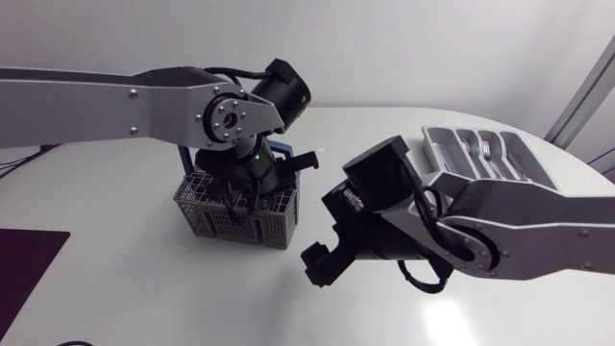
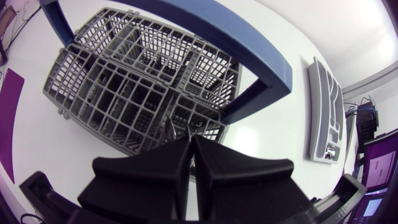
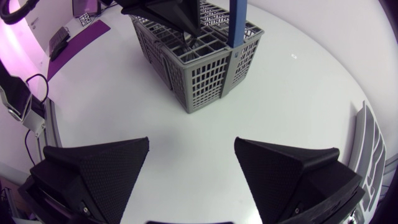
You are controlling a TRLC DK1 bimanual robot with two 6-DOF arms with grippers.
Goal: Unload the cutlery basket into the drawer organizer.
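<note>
So the grey cutlery basket (image 1: 235, 210) with the blue handle (image 1: 285, 151) is sitting on the white table (image 1: 144, 288), and I'll place everything else off that.

The left arm comes in over the basket and has its left gripper (image 2: 189, 140) angled down into it, right by the blue handle, tips just at the top of one of the grid compartments. The fingers are pressed together. There's a thin dark bit poking up right at the tips, but I honestly can't tell if it's pinched between them or just standing in the basket.

The right gripper (image 3: 192, 144) is off to the side of the basket, near it but not touching, over bare table. Its fingers are spread wide with nothing between them.

The drawer organizer (image 1: 437, 144) lies well apart from the basket, beyond the right arm near the table's edge. It's a long grey tray with lengthwise slots, and a few forks (image 1: 486, 152) are already lying in it.

A dark purple mat (image 1: 27, 264) is on the opposite side of the basket from the organizer, also well apart.
</note>
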